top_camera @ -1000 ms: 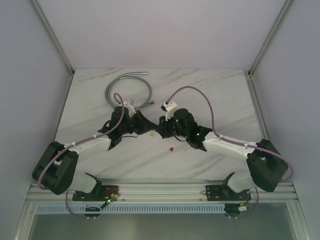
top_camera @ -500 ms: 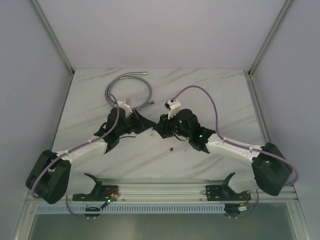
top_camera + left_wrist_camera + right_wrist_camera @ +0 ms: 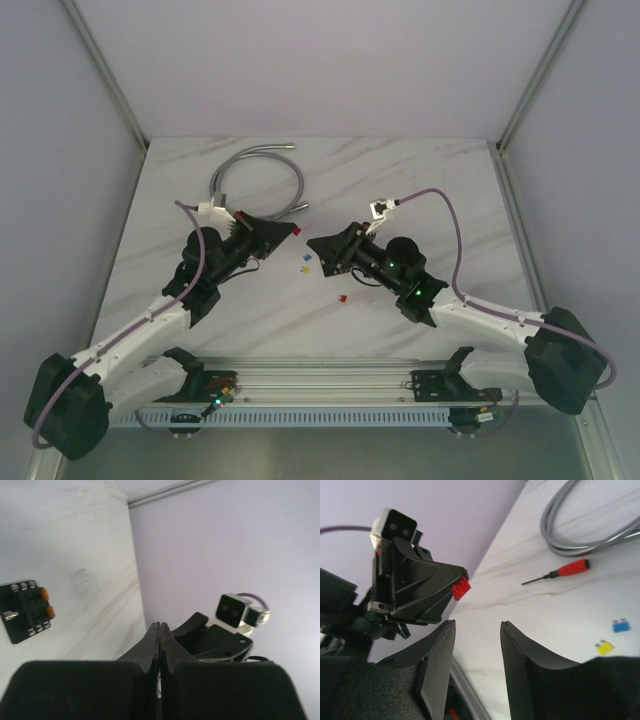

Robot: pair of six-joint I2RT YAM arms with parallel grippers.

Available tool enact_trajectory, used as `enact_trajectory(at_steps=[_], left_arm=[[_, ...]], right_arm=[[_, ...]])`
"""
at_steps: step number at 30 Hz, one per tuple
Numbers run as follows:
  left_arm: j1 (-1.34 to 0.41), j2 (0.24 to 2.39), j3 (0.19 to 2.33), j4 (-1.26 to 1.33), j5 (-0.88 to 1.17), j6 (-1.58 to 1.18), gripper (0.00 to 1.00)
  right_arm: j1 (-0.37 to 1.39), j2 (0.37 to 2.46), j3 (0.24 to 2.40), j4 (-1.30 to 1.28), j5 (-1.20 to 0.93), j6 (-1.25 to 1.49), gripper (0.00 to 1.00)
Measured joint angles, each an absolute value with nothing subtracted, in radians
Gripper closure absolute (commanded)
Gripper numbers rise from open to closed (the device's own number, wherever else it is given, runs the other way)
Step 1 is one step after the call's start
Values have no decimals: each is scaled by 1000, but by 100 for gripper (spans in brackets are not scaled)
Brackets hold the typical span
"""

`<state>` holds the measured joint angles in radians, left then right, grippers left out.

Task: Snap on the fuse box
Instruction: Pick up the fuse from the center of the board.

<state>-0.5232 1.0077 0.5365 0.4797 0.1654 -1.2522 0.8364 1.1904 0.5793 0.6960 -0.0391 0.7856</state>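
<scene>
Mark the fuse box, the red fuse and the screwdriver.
fuse box (image 3: 27, 611): left wrist view, centre of its black body.
red fuse (image 3: 461, 588): right wrist view, its exposed end.
screwdriver (image 3: 574, 568): right wrist view, red handle.

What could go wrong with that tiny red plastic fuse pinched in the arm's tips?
The tiny red plastic fuse sits at the very tips of the shut left gripper, so it may slip out. The open right gripper faces it closely; they might bump. The small black square plastic fuse box lies unheld, so pressing could slide it.
</scene>
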Motion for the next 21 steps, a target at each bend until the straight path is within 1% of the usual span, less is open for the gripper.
enact_trajectory(at_steps=[5, 10, 21], left_arm=[[-529, 949, 505, 521, 130, -1311, 100], [-553, 923, 492, 546, 107, -1353, 100], [-593, 916, 490, 599, 92, -1396, 100]], right_arm=[[851, 1206, 557, 836, -36, 895, 54], [860, 1225, 556, 946, -29, 949, 55], [867, 1285, 556, 1051, -29, 993, 63]])
